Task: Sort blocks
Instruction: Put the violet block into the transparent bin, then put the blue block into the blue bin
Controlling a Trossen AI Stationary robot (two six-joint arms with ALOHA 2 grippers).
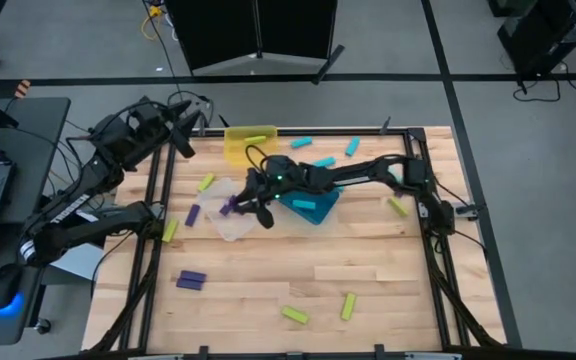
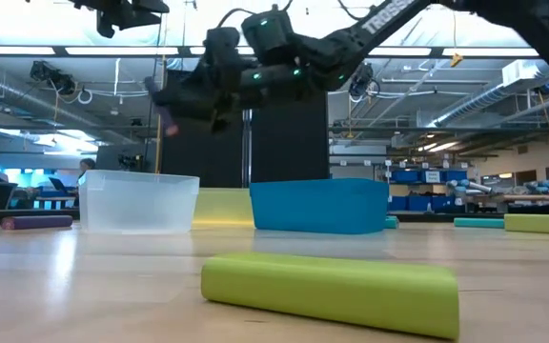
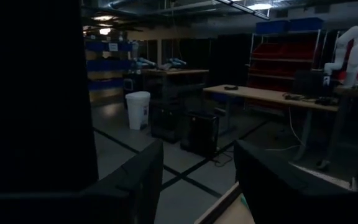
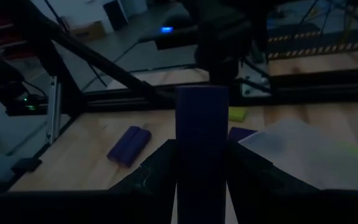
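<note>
Right gripper (image 4: pixel 201 180) is squeezed tight on a purple block (image 4: pixel 201 146), up in the air over the clear bin (image 1: pixel 230 222). From my wrist camera the block stands up straight between the fingers. Only the top camera shows me the left gripper (image 1: pixel 182 135), partly open, by the yellow bin (image 1: pixel 234 148).

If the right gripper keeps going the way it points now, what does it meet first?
Probably the black frame at the table's left edge: the right gripper, shut on a purple block, hangs over the clear bin, pointing left. Depth is unclear.
</note>
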